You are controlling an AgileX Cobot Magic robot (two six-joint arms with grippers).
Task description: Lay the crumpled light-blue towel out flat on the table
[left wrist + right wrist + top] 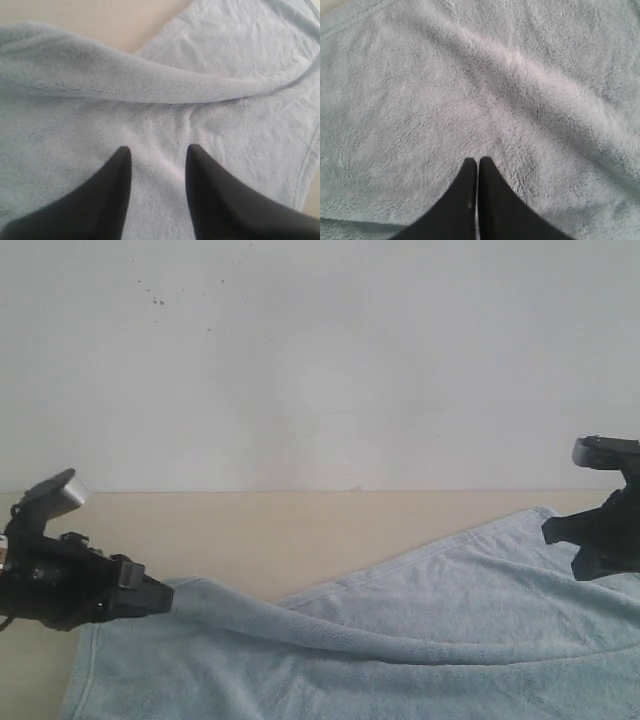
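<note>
1. The towel (450,600) is pale blue, thick and fluffy, with a short looped pile. It lies on the near part of the table (250,530) and runs from the left gripper across to the right edge of the exterior view.
2. It is not yet flat. A soft, rounded fold (300,625) runs across it like a long roll, starting at the left gripper and flattening out towards the right.
3. A stitched hem (162,42) borders the towel's edge as a narrow, flatter band. Beyond it shows bare table.
4. The table is smooth, matte and pale beige. It meets a plain white wall (320,360) in a straight line.
5. The left gripper (159,150) has two black, tapered, smooth fingers (112,190) standing apart. Only towel pile shows between them, so it is open and holds nothing. In the exterior view its tip sits right at the end of the fold.
6. The right gripper (477,160) has its pointed black fingers pressed together, with only a hairline seam between them. It is closed over the towel's right part. I cannot tell whether any pile is caught at the tips.
7. Under the right gripper the towel forms a low, broad, diagonal ridge (530,80).
</note>
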